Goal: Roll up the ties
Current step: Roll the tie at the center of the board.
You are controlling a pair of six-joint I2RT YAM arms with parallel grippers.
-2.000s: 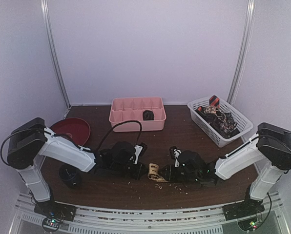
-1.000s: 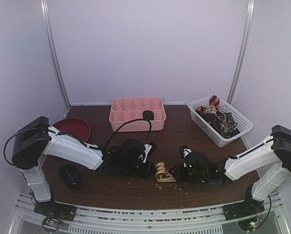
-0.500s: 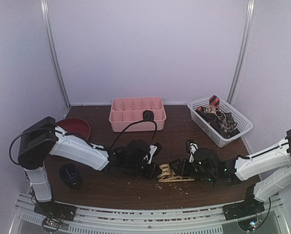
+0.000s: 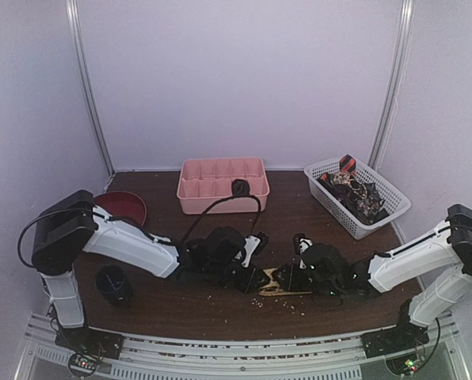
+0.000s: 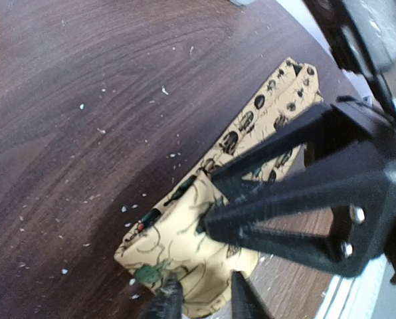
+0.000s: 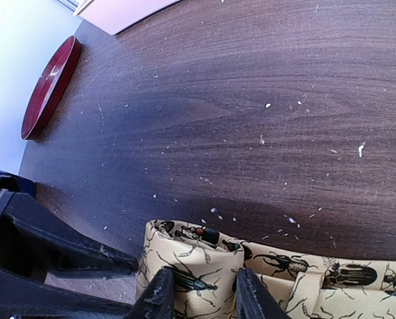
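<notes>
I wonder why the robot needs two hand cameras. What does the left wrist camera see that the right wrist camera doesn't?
Only the left wrist view shows the tan beetle-print tie all the way to its far end, and the right gripper from the front. Only the right wrist view shows the red plate and a corner of the pink tray. Both show the tie folded on the brown table, white crumbs, and parts of the right gripper and the left gripper.
</notes>
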